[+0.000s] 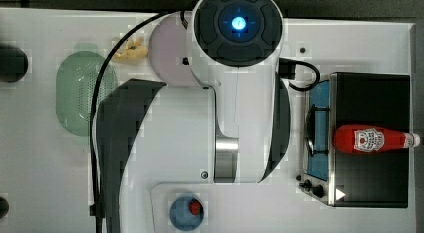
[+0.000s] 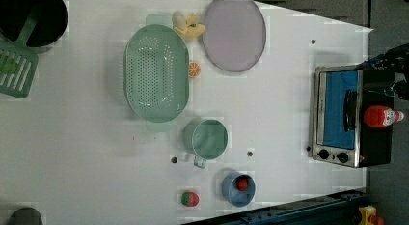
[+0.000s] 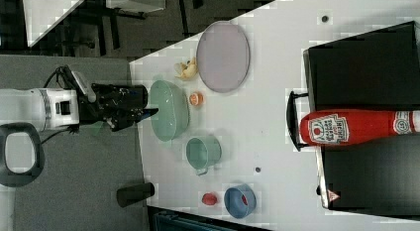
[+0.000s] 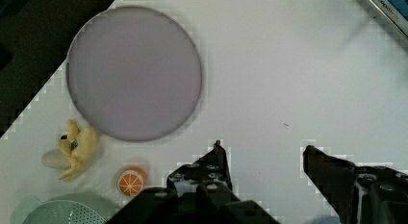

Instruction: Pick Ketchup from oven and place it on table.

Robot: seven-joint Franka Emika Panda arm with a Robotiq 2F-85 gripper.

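On the black top of the oven (image 1: 372, 110) we see the ketchup (image 1: 372, 139) lying on its side, its white cap reaching past the oven's far edge at the top view's right; the white label with dark print faces up. In the right view the ketchup (image 3: 356, 127) lies across the oven (image 3: 366, 57) roof with its base overhanging the door handle. The oven stands at the top view's right end of the table (image 1: 45, 163), blue glass door shut, black knobs at its lower corner. The gripper (image 4: 264, 154) hangs above bare tabletop with its fingers spread wide apart and nothing between them; we see a dark finger (image 4: 211, 166) on each side of the white surface. In the right view the gripper (image 3: 146, 112) hangs high above the tabletop, well apart from the ketchup. Near it in the wrist view lie a lilac plate (image 4: 134, 72), a peeled banana toy (image 4: 74, 149) and an orange slice (image 4: 131, 180). In the left view we also find a green cup (image 2: 207, 139), a blue bowl (image 2: 230, 195) with a strawberry (image 2: 242, 184) in it, another strawberry (image 2: 189, 199) just beside the bowl, and a green spatula (image 2: 17, 65) at the table's far corner.
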